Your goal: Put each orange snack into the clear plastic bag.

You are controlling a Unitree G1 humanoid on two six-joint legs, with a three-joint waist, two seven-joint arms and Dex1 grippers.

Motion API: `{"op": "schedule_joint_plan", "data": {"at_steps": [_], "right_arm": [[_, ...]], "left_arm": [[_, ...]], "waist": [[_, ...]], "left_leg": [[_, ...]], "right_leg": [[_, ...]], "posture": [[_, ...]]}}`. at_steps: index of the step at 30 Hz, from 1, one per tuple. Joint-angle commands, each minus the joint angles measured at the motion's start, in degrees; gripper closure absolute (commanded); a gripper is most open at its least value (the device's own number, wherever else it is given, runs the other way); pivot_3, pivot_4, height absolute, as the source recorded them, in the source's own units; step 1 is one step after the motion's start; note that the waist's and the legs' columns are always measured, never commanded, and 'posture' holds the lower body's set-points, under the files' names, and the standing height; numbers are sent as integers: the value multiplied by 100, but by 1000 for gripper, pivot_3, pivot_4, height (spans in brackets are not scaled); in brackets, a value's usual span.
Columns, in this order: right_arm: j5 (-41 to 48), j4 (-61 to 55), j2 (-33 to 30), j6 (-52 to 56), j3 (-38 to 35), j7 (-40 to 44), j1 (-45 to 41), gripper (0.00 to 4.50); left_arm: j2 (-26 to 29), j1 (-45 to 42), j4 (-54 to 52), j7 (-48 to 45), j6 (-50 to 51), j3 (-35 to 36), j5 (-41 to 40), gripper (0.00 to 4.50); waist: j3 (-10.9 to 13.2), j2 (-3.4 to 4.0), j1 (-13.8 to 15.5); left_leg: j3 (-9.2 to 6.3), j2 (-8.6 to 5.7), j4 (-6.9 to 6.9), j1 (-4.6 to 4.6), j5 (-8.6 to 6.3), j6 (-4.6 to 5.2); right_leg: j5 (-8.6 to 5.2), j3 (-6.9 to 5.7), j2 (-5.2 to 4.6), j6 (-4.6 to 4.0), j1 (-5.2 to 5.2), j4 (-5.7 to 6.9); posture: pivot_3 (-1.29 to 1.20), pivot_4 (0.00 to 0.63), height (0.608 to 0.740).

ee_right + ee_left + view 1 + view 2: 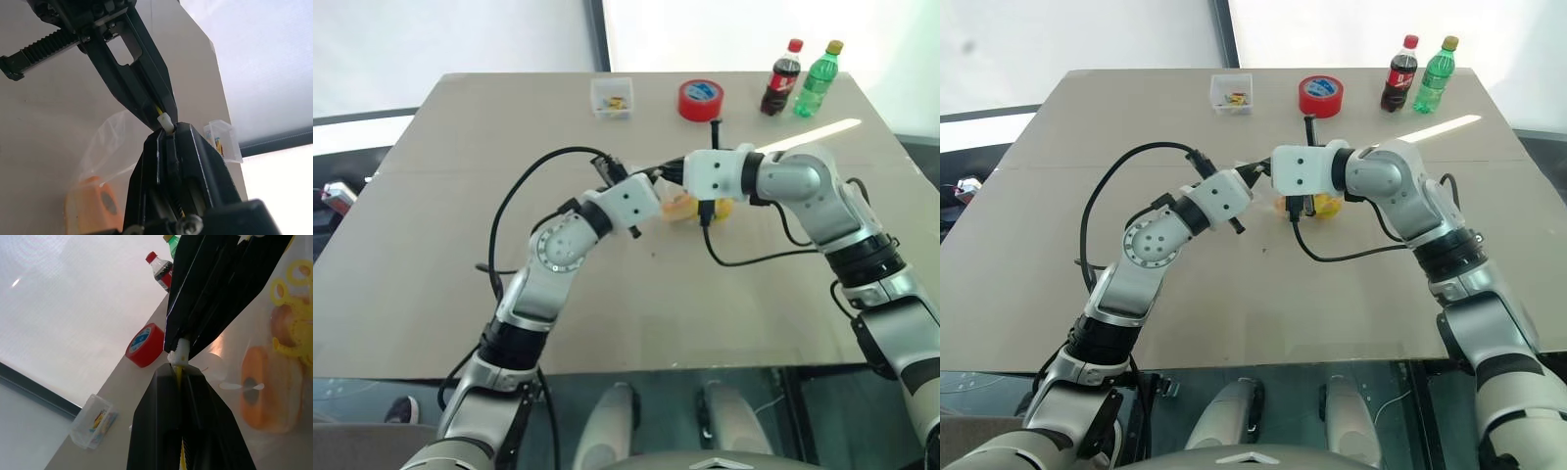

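Clear plastic bag (pixel 274 382) held off the bench (pixel 460 245), orange snack (pixel 264 389) seen inside. Left gripper (pixel 178 374) clamped on the yellow seal strip, right gripper (pixel 168 128) pinched shut on the white slider tab beside it. Best done by keeping the strip taut and drawing the tab along it steadily, without tearing.

Both arms meet over the table (pixel 431 245), holding the clear plastic bag (pixel 690 208).

No legible text on anything in view, though the cola bottle and the tape roll carry labels.
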Motion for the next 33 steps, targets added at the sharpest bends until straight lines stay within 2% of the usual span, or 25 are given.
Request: {"op": "schedule_joint_plan", "data": {"at_steps": [1,33], "right_arm": [[76,-180,52,-56,-100,-24,-112,4484],[74,-375,-400,493,-408,-202,171,4484]], "left_arm": [[-32,-52,-131,46,-51,7,-7,4500],[19,-10,-75,300,253,79,71,4500]], "waist": [[0,0,0],[0,0,1]], "left_leg": [[0,0,0,0,0,0],[0,0,0,0,0,0]], "right_leg": [[0,0,0,0,0,0],[0,0,0,0,0,0]], "posture": [[0,150,740],[0,150,740]]}}
